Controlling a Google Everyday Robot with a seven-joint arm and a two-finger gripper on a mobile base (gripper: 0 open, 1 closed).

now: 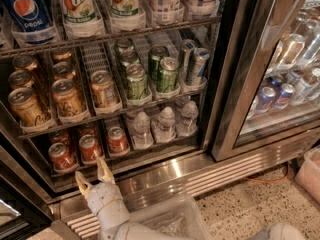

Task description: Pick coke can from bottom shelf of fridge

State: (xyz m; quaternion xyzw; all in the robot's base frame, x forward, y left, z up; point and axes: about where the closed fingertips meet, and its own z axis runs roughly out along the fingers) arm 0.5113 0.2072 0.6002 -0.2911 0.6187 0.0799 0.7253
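- The coke can (90, 148) stands on the bottom shelf (155, 150) of the fridge (172, 170), in its left part, between two similar cans.
- Water bottles (166, 125) stand right of these cans.
- The gripper (93, 176) is just in front of the coke can, outside the shelf, fingers apart.

A single camera, set high and close, looks steeply down and forward into the fridge (165, 170); the bottom shelf (150, 152) sits just below centre, a glass door (280, 74) at 3 o'clock; the gripper (91, 170) — fingers spread — rises at 7 o'clock, near the shelf's front edge.
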